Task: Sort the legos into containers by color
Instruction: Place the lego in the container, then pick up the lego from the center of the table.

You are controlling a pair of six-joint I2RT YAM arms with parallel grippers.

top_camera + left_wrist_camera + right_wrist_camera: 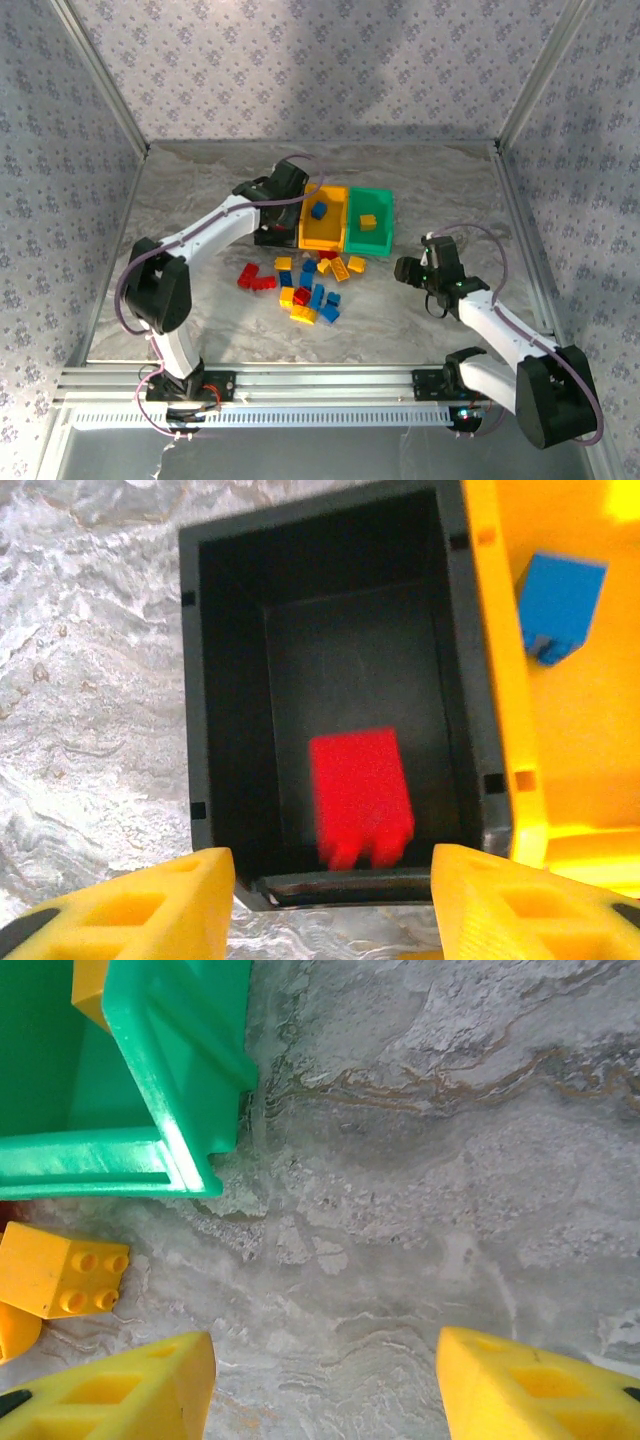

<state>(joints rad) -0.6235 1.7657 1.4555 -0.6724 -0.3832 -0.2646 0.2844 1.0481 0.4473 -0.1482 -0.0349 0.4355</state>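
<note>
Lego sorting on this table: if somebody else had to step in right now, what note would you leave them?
Left claw: open, over the black bin, holding nothing.
Right claw: open, over bare table beside the green bin, holding nothing.
Done: a red brick in the black bin, a blue brick in the yellow-orange bin, a yellow brick in the green bin.
Left: the loose bricks, red, blue and yellow, piled on the table in front of the bins.

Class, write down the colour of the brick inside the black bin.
Red. The brick shows best in the left wrist view, inside the black bin.
</note>
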